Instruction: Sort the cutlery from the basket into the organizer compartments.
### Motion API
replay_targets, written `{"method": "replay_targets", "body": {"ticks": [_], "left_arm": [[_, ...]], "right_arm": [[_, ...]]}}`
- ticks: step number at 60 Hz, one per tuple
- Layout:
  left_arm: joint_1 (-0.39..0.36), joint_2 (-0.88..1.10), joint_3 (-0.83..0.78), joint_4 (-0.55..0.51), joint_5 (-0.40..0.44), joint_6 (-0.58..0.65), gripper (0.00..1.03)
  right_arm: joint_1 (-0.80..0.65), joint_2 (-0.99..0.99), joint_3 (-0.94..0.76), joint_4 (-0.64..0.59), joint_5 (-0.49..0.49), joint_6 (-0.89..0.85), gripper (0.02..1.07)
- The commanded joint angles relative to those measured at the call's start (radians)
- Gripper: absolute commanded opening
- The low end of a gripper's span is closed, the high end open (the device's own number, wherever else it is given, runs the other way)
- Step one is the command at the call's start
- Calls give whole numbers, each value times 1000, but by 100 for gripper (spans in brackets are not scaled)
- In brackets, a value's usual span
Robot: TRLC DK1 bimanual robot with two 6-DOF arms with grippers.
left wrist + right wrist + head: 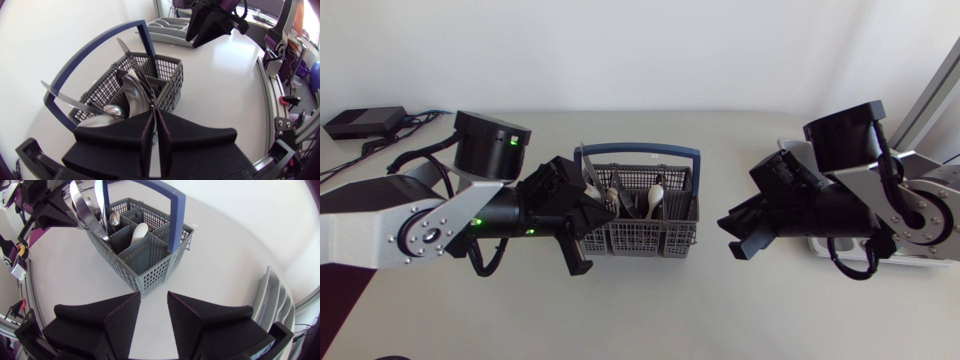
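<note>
At the middle of the table [650, 310], grey basket [640, 238] with blue handle [640, 152]; knives [586, 165] and metal spoons crowded in its left compartments, white spoon [656, 195] nearer the centre. At the basket's left rim, left gripper [605, 210], fingers clamped on a fork [136, 92] by its handle. Right of the basket, right gripper [732, 235] over bare tabletop, fingers spread, holding nothing. Along the right edge, organizer [820, 243], partly under the right arm; open room between it and the basket. Far left corner: black box [360, 122] with cables.
</note>
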Motion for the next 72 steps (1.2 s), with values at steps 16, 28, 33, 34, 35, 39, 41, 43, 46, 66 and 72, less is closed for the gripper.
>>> {"method": "replay_targets", "body": {"ticks": [16,28,33,34,35,39,41,43,46,66,72], "left_arm": [[17,-81,3,-9,-2,-18,3],[49,-137,10,-35,55,-35,3],[97,-143,32,-70,138,-55,3],[104,-143,35,-75,145,-57,3],[112,-143,39,-81,159,-60,3],[150,-143,59,-99,216,-77,3],[173,-143,76,-119,250,-83,3],[187,-143,92,-142,271,-84,3],[207,-144,121,-177,300,-87,3],[276,-206,285,-378,405,-100,3],[284,-224,320,-421,425,-101,3]], "right_arm": [[11,-8,-14,-8,-5,-14,45],[14,-5,-14,-10,-5,-13,45],[14,-5,-16,-11,-5,-13,45],[14,-5,-16,-11,-5,-13,45],[14,-5,-16,-11,-5,-13,45],[14,-4,-14,-13,-5,-13,45],[17,-4,-13,-13,-5,-13,45],[20,-4,-13,-16,-5,-11,45],[23,-5,-8,-19,-5,-10,45],[63,-53,16,-50,-5,-13,46],[87,-80,30,-67,-5,-13,46]]}}
